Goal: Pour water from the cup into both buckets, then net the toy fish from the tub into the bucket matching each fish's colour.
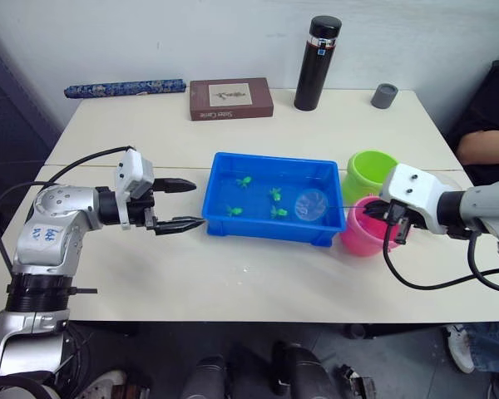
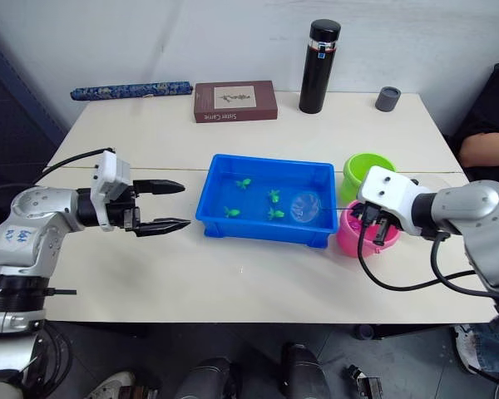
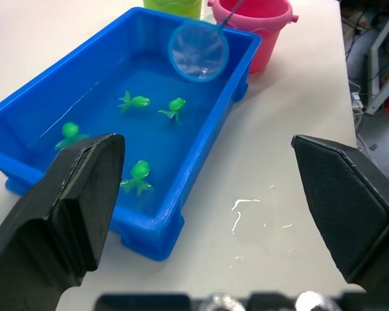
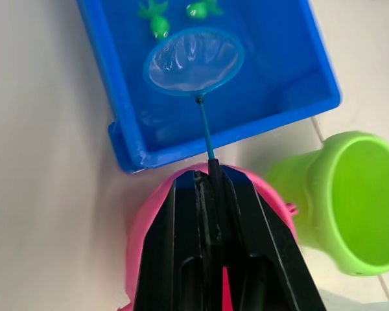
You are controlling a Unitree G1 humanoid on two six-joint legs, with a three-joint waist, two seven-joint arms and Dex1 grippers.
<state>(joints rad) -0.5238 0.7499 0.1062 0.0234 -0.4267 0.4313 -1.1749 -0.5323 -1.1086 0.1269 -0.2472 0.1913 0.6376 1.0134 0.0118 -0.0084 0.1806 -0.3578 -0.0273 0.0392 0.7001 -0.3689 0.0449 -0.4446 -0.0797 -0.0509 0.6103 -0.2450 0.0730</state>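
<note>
Our right end effector (image 4: 214,194) is clamped on the thin handle of the net (image 4: 193,62), above the pink bucket (image 1: 359,236); the hoop hangs over the right end of the blue tub (image 1: 220,204), near four green fish (image 3: 137,101). The green bucket (image 1: 371,170) stands just behind the pink one. Our left end effector (image 1: 185,204) gapes wide above the surface (image 1: 258,283), left of the tub.

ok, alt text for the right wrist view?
The right end effector is shut on the thin wire handle of a round light-blue hoop net, held over a shallow blue plastic tub with two green toy fish. A pink bucket and a lime green bucket sit nearest.
</note>
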